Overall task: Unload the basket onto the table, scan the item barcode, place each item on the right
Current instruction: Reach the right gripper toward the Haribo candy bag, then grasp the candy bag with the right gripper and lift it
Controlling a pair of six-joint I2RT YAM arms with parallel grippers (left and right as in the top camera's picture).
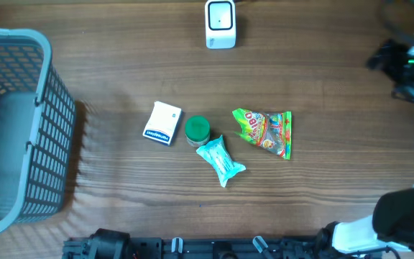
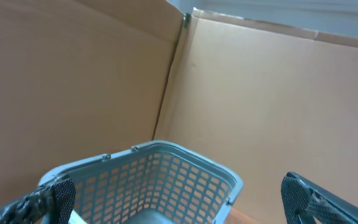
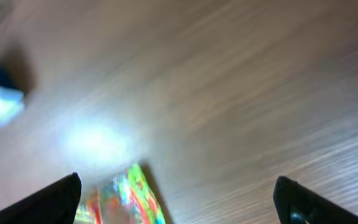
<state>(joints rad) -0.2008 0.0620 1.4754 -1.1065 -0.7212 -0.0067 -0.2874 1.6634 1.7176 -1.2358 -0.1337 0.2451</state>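
four small items lie grouped at the middle of a brown wood-grain table [image 1: 322,86]: a white box [image 1: 162,122] with a blue label, a green-lidded jar [image 1: 197,129] just beside it, a pale blue packet [image 1: 221,160] against the jar's near side, and a colourful candy bag [image 1: 264,132] lying flat on the wood to the right of the jar. a white barcode scanner [image 1: 221,24] stands at the far edge of the table, well apart from the group. a grey-blue mesh basket [image 1: 56,144] takes up the left end of the table

the right gripper [image 3: 176,186] hangs over bare wood with its fingers spread wide; its view is blurred, and the candy bag shows at the bottom edge near one finger, resting on the table and not gripped. in the overhead view the right arm is only a dark blur at the right edge

the left gripper [image 2: 176,186] points over the basket's rim, its fingers also spread wide. behind the basket stand plain brown cardboard panels [image 2: 73,74] that meet in an upright seam, with a pale strip above them at the upper right
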